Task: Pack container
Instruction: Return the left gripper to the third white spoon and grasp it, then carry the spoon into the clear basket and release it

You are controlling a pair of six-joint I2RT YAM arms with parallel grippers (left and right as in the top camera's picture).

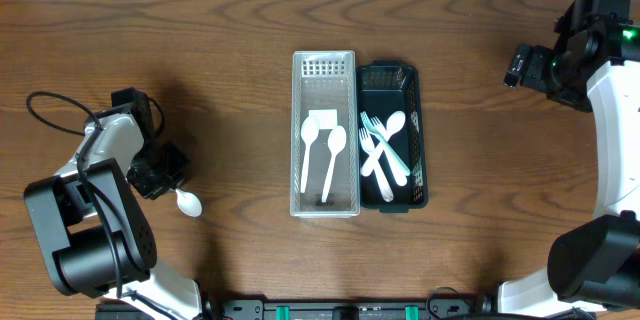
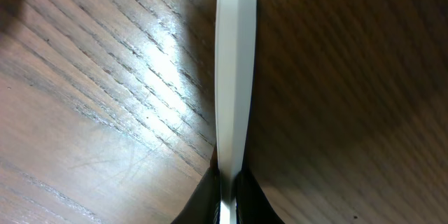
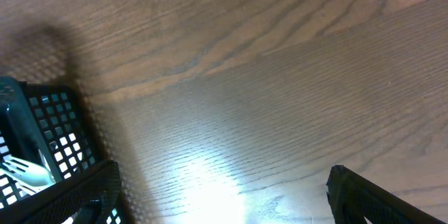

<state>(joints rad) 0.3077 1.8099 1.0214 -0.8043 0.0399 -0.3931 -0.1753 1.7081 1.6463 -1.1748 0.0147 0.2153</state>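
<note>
A white plastic spoon (image 1: 187,202) lies low over the table at the left, its bowl sticking out past my left gripper (image 1: 160,175). In the left wrist view the gripper (image 2: 227,182) is shut on the spoon's handle (image 2: 234,77). A white slotted container (image 1: 324,68) in the middle holds two white spoons (image 1: 322,150). A black basket (image 1: 412,85) beside it holds white and teal forks and a spoon (image 1: 385,150). My right gripper (image 1: 520,65) is at the far right, open and empty; its fingers frame bare wood (image 3: 224,196), with the basket's corner (image 3: 42,133) at the left.
Black cables loop beside the left arm (image 1: 50,110). Bare wooden table lies between the left arm and the containers, and between the basket and the right arm.
</note>
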